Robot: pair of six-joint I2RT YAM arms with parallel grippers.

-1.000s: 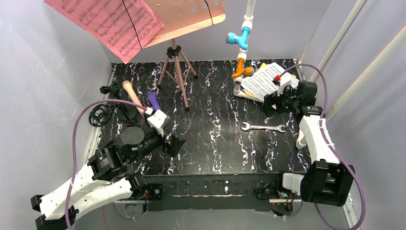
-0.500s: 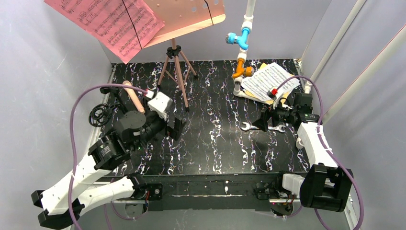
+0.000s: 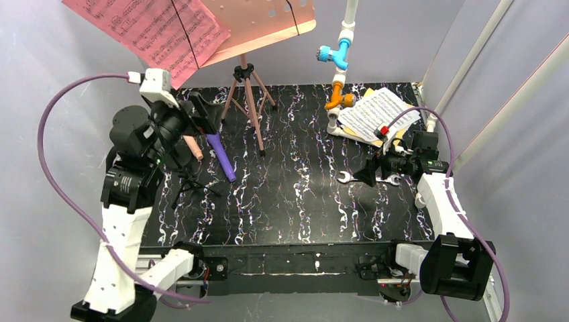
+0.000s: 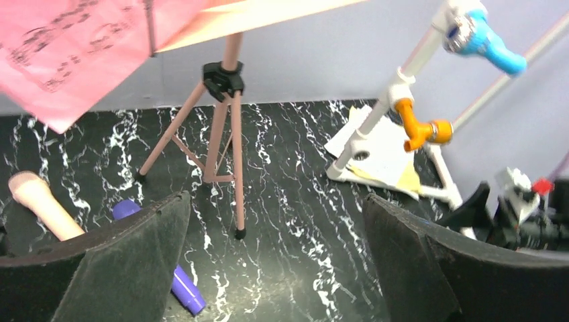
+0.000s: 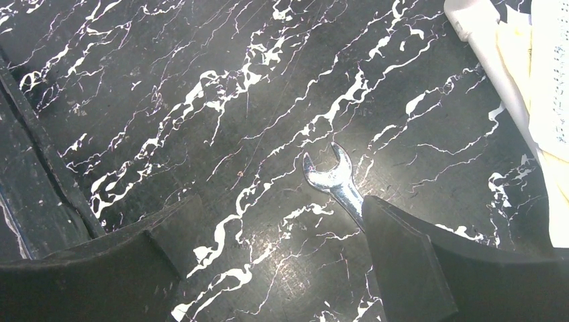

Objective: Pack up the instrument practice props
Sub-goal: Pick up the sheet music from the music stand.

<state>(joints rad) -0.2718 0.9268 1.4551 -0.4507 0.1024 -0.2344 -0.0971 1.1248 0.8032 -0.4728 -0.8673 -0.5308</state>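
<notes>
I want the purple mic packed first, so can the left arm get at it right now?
Probably yes. The left gripper hangs open close by the purple microphone, which lies uncovered on the table. Only the peach microphone and a small black stand lie close beside it.

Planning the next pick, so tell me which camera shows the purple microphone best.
Top external: the purple microphone lies there with only one end partly hidden by the left gripper. The left wrist view shows only its two ends, the middle hidden behind a finger. The right wrist view does not show it.

Purple microphone (image 3: 221, 157) beside peach microphone (image 4: 39, 201) (both flat)
</notes>
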